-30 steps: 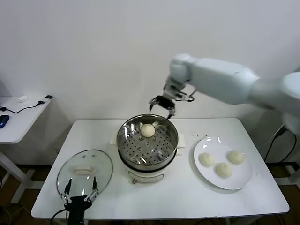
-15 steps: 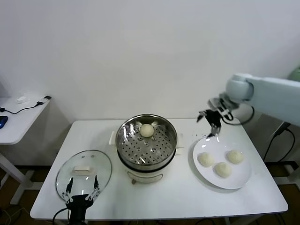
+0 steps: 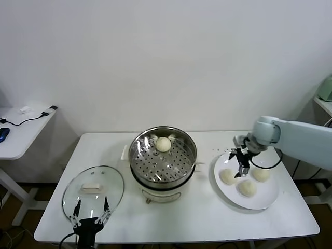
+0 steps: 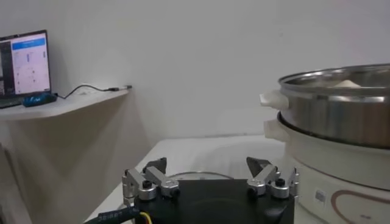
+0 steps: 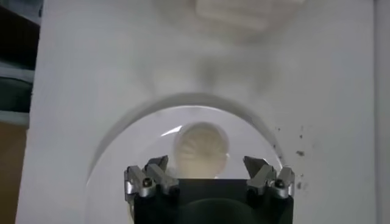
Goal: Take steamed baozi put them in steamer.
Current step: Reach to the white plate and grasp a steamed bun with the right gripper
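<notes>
Right claw (image 3: pixel 241 168) above unmarked baozi (image 3: pixel 227 176)

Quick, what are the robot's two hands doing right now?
Left end effector: open, empty, parked by the glass lid.
Right end effector: open, empty, over the plate, above a bun.

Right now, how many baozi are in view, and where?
4: one baozi in the steamer, and three on the white plate, left, front, right. None appear hidden.

Steamer (image 3: pixel 163 155) uncovered — top access free; lid (image 3: pixel 94 189) lies aside.
</notes>
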Tool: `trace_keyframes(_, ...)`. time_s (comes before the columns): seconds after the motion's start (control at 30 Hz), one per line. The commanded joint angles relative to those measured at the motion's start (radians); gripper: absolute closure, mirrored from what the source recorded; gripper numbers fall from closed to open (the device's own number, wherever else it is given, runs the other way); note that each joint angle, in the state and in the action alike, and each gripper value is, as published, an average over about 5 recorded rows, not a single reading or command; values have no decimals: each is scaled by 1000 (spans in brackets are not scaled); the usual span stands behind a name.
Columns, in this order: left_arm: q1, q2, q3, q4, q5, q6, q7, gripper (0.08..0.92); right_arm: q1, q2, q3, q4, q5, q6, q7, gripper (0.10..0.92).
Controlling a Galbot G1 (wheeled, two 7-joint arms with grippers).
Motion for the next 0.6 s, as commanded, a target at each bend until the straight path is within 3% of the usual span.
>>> trace_keyframes(0.03,0,-1,1,5,1,0,1,177,-167,31,94,-89,-37,-48,38,203)
trace_keyframes(0.6,-12,0,1,13,-2,2,1,177,-201,37,160,-104,-51,-47,52,214)
